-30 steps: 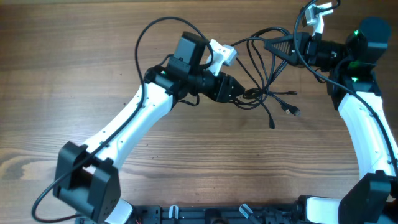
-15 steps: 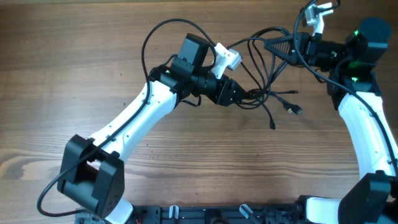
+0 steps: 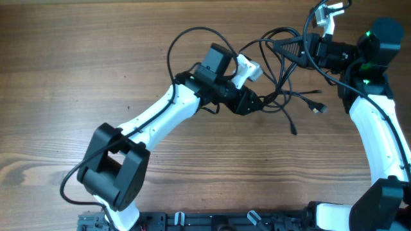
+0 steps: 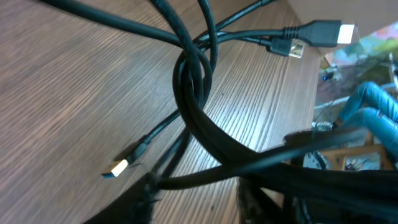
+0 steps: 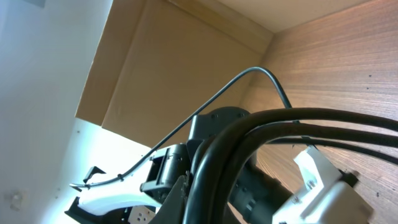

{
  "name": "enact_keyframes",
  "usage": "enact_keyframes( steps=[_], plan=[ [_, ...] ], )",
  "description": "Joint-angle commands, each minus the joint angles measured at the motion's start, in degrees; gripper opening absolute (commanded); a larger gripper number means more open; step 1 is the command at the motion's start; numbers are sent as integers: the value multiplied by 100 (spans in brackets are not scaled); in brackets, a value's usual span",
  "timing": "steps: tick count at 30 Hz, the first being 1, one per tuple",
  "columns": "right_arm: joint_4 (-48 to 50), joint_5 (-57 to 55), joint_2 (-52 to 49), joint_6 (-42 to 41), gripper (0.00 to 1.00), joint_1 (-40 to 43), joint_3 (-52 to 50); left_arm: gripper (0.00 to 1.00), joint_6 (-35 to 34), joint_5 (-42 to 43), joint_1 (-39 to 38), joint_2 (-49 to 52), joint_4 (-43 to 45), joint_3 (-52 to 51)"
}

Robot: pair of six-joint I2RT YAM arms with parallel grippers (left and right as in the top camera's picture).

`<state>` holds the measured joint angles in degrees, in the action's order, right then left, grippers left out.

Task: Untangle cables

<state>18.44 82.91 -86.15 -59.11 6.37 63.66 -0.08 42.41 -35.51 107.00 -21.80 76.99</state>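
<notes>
Brown wood-grain tabletop (image 3: 77, 64). Thin black flexible cables (image 3: 286, 96) hang in a loose tangle right of centre, toward the far edge. Several strands rise from the knot to the upper right, and one loop arcs back toward the left fingers.

Two small plug ends (image 3: 318, 109) stick out above the wood at the near right of the tangle. The left wrist view shows more connectors up close, including one bright-tipped plug (image 4: 118, 167) hanging in the air.

Left fingers (image 3: 257, 104): at the left edge of the tangle, well above the wood, touching the strands. In the wrist view they are dark blurs at the bottom edge with a cable crossing in front. They stand partly open, with nothing pinched. Cannot tell whether they are moving.

Right fingers (image 3: 279, 46): above the far right of the tangle and closed on a bunch of cables (the bundle fills the right wrist view), holding the strands off the tabletop.
</notes>
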Motion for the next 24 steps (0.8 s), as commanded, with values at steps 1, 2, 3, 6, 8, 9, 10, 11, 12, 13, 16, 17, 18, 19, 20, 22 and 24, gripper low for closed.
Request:
enact_keyframes(
  steps=[1, 2, 3, 6, 8, 9, 10, 11, 12, 13, 16, 17, 18, 19, 20, 22, 24],
  plan=[
    [42, 81, 9, 46, 4, -4, 116, 35, 66, -55, -107, 157, 251, -11],
    [42, 81, 9, 46, 5, -4, 116, 33, -26, -125, -107, 157, 337, -11],
    [42, 83, 9, 44, 4, -4, 116, 32, -219, -251, -101, 155, 452, -11],
    [42, 90, 9, 44, 4, -4, 116, 32, -695, -555, -98, 155, 815, -11],
    [42, 120, 9, 46, 4, -4, 116, 32, -1003, -634, -103, 155, 1123, -11],
    [39, 127, 9, 48, 4, -4, 116, 33, -1099, -660, -103, 157, 1228, -11],
    [42, 140, 9, 46, 4, -4, 116, 33, -1117, -702, -103, 155, 1276, -11],
    [39, 142, 9, 46, 5, -4, 116, 34, -1121, -756, -103, 155, 1338, -11],
    [42, 162, 9, 44, 4, -4, 116, 34, -1139, -800, -103, 157, 1390, -11],
    [39, 168, 9, 42, 4, -4, 116, 34, -1235, -872, -103, 157, 1425, -11],
    [39, 232, 9, 39, 4, -4, 116, 35, -1394, -922, -103, 157, 1543, -11],
    [42, 251, 9, 39, 4, -4, 116, 35, -1392, -938, -114, 157, 1589, -11],
    [39, 254, 9, 31, 4, -4, 116, 35, -1392, -981, -138, 157, 1646, -11],
    [39, 254, 9, 13, 4, -4, 116, 36, -1392, -1008, -157, 157, 1665, -11],
    [39, 254, 9, -2, 4, -4, 116, 36, -1394, -1051, -184, 157, 1692, -11],
    [39, 271, 9, -4, 4, -4, 116, 36, -1394, -1217, -260, 157, 1698, -11],
    [39, 315, 9, -7, 4, -4, 116, 37, -1394, -1480, -372, 166, 1698, -11]
  ],
)
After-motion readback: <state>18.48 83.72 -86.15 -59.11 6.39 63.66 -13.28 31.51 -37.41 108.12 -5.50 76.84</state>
